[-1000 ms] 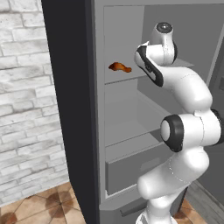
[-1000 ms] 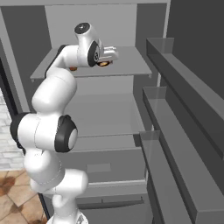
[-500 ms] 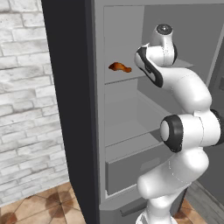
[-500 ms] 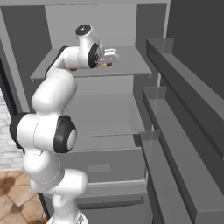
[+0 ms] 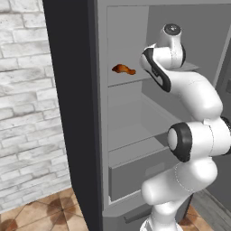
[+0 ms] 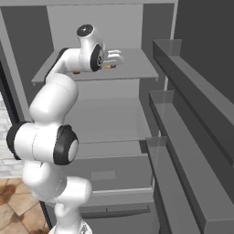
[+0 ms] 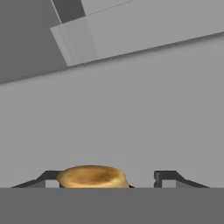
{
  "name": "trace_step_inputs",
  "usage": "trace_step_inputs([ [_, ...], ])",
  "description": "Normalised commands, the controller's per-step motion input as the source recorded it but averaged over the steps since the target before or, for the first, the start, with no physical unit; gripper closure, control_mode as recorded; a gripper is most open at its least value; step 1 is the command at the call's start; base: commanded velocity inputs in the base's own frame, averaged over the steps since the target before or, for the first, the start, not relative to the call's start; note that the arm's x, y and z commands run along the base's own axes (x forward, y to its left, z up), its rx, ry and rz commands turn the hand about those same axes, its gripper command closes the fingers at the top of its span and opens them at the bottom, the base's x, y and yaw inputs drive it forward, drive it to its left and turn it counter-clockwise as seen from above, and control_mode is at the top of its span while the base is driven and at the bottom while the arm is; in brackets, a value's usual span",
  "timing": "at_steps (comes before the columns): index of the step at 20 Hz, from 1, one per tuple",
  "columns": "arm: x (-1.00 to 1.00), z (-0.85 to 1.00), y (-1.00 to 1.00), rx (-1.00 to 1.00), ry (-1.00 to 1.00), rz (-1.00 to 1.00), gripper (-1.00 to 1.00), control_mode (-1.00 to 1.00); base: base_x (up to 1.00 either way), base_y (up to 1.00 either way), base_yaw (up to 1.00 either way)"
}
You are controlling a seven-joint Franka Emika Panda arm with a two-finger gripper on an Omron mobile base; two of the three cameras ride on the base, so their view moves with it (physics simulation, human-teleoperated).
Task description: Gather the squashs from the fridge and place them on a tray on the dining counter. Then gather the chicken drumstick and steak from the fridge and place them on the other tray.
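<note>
The jaws stand open astride a golden-tan rounded lump of meat [image 7: 92,176], likely the steak, lying flat on the light grey upper fridge shelf [image 7: 131,131]; whether they grip it I cannot tell. The orange-brown tapering chicken drumstick [image 5: 122,69] waits farther left

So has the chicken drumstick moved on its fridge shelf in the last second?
No. The chicken drumstick lies at the same spot near the shelf's left front edge.

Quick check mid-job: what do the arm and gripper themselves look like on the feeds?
The arm is glossy white with rounded, tube-like links and dark, nearly black bands at the joints. A round dark cap tops its wrist. The gripper ends in two small dark grey, angular finger tips. No cables or markings show.
</note>
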Motion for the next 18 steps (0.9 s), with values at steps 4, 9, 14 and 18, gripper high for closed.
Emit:
trace_step_inputs([
  [4, -0.48, 0.2, 0.0, 0.0, -0.12, 0.0, 1.0, -1.0, 0.0, 0.0, 0.0],
  [9, -0.6, 0.15, -0.02, 0.0, -0.1, 0.0, 1.0, -1.0, 0.0, 0.0, 0.0],
  [14, -0.75, 0.12, -0.03, 0.0, -0.01, 0.0, 1.0, -1.0, 0.0, 0.0, 0.0],
  [18, -0.83, 0.13, -0.01, 0.0, 0.0, 0.0, 1.0, -1.0, 0.0, 0.0, 0.0],
])
